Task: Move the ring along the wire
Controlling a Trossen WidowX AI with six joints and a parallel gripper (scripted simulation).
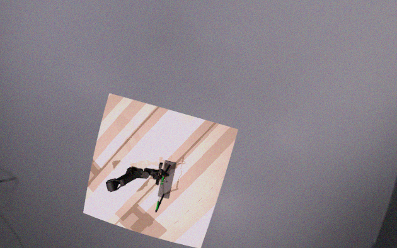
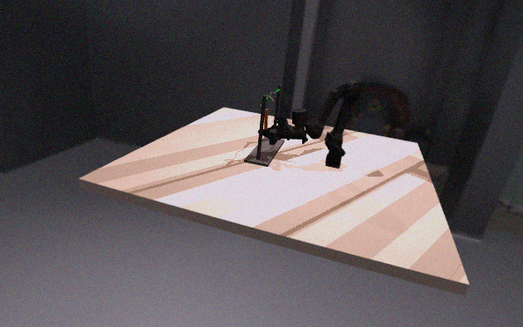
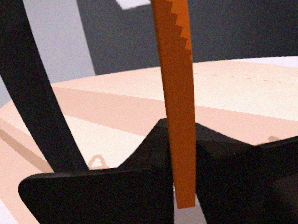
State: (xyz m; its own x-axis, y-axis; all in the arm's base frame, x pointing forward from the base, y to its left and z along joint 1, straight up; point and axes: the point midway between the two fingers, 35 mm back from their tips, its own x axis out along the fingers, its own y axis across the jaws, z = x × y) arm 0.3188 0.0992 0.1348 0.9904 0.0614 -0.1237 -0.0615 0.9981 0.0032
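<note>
Pinching the orange handle near its lower end, the two dark fingers nearly closed, one at 9 o'clock of the strip and one at 3 o'clock. Running up from between them toward 12 o'clock in the wrist view, tilting slightly, its bottom tip ending just inside the grip. Showing a dark post curving past at 9 o'clock of the handle, apart from it.

Reaching in from 3 o'clock in the exterior view, the gripper meeting the handle low down, beside the nearer post. Hanging upright just at 3 o'clock of that post, the orange strip rising toward a pale ring near the post's top; too small to tell whether the wire is passing through it. Glowing green at the top of the farther post, a short wire section; the thin grey span between the posts too faint to trace.

Standing on a dark base plate, both posts, with the plate lying on the striped table. Arching up and back down toward 3 o'clock, the black arm, its foot planted on the table.

From the top view, stretching from the arm's base at 9 o'clock toward the grey plate, with green marks showing along the plate's edge.
</note>
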